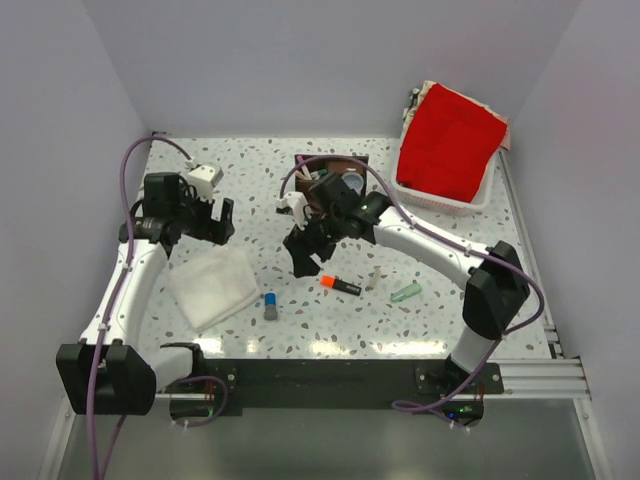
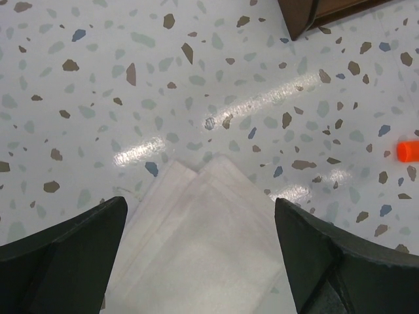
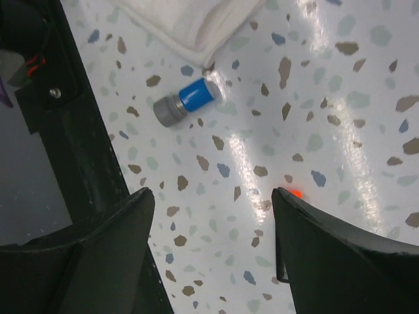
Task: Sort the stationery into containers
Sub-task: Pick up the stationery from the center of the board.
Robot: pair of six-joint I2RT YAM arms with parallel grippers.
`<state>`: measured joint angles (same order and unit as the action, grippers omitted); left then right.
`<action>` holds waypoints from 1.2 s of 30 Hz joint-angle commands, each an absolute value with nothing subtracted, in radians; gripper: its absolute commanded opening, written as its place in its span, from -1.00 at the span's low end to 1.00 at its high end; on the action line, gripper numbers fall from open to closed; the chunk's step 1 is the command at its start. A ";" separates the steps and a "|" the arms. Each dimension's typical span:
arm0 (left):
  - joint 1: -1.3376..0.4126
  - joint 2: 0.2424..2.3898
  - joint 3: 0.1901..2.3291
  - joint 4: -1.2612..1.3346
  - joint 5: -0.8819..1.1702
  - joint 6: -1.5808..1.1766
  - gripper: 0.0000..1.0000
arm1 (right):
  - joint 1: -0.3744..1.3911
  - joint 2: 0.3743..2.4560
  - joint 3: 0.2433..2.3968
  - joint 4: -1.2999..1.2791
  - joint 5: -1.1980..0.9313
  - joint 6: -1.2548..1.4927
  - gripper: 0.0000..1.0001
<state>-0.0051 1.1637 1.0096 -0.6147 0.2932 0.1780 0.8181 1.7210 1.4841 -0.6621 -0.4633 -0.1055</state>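
1. My left tool (image 1: 213, 215) hangs over the left part of the speckled tabletop (image 1: 250, 175). Its jaws are spread wide and nothing is between them.
2. Just in front of it lies a folded white cloth (image 1: 212, 285). In the left wrist view one corner of the cloth shows between the two fingers.
3. Just beside the cloth's right corner a short grey stick (image 1: 270, 305) with a blue cap lies flat on the tabletop. I cannot tell whether it touches the cloth.
4. My right tool (image 1: 308, 262) hangs near the middle of the tabletop, pointing down. Its jaws stand apart, and only bare tabletop shows between them.
5. The orange-and-black highlighter (image 1: 340, 285) lies flat just to the right of that tool. In the right wrist view its orange end peeks out at the inner edge of one finger.
6. The dark wooden box (image 1: 352, 160) sits at the far edge of the tabletop behind my right arm, which hides most of it. I cannot make out what is in its compartments.
7. A thin pale pen (image 1: 373, 277) lies right of the highlighter and apart from it.
8. Further right a mint-green piece (image 1: 405, 293) lies loose on the tabletop.
9. In the far right corner a white basket (image 1: 440, 205) holds a red cloth (image 1: 450, 140).
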 commanded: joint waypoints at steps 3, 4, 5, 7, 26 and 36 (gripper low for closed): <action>0.000 1.108 1.016 -0.589 0.385 0.206 1.00 | 0.804 1.706 1.335 -0.704 -0.332 -0.386 0.45; 0.000 1.100 1.008 -0.560 0.388 0.209 1.00 | 0.804 1.683 1.298 -0.684 -0.309 -0.423 0.45; 0.000 1.088 1.002 -0.546 0.387 0.210 1.00 | 0.801 1.625 1.219 -0.626 -0.286 -0.451 0.47; 0.000 1.083 0.985 -0.511 0.387 0.213 1.00 | 0.798 1.557 1.143 -0.572 -0.273 -0.526 0.51; 0.000 1.264 1.043 -0.396 0.506 0.161 1.00 | 0.770 1.465 0.900 -0.407 -0.265 -0.666 0.46; 0.000 1.312 1.045 -0.368 0.520 0.130 1.00 | 0.767 1.670 1.087 -0.393 -0.284 -0.577 0.41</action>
